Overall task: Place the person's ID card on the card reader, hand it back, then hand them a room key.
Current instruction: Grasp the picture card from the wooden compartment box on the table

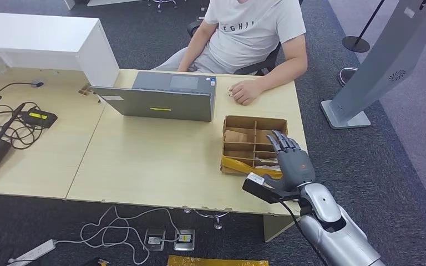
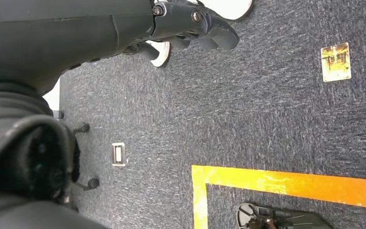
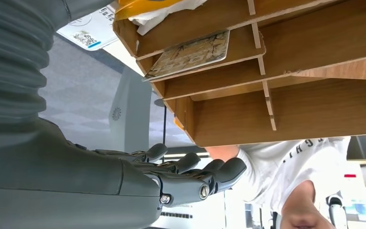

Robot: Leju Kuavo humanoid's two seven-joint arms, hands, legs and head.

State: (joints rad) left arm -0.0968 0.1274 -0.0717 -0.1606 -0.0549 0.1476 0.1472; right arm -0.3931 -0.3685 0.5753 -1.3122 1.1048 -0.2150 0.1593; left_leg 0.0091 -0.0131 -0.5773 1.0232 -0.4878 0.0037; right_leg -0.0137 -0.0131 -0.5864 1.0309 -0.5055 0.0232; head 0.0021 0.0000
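Here, in the head view, the right hand (image 1: pixel 291 160) hovers lower right over the divided wooden box (image 1: pixel 253 123), fingers apart and empty; the left wrist view shows the left hand (image 2: pixel 190 21) open, empty; the right wrist view shows a card (image 3: pixel 190 54) in a box compartment, upper middle.

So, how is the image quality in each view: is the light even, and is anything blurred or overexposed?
Head view: even soft light, sharp, with only faint shadows under the laptop and the divided box. Left wrist view: the carpet is sharp, but the dark parts closest to the camera are blurred. Right wrist view: the box is sharp, the background beyond the right hand is bright and washed out.
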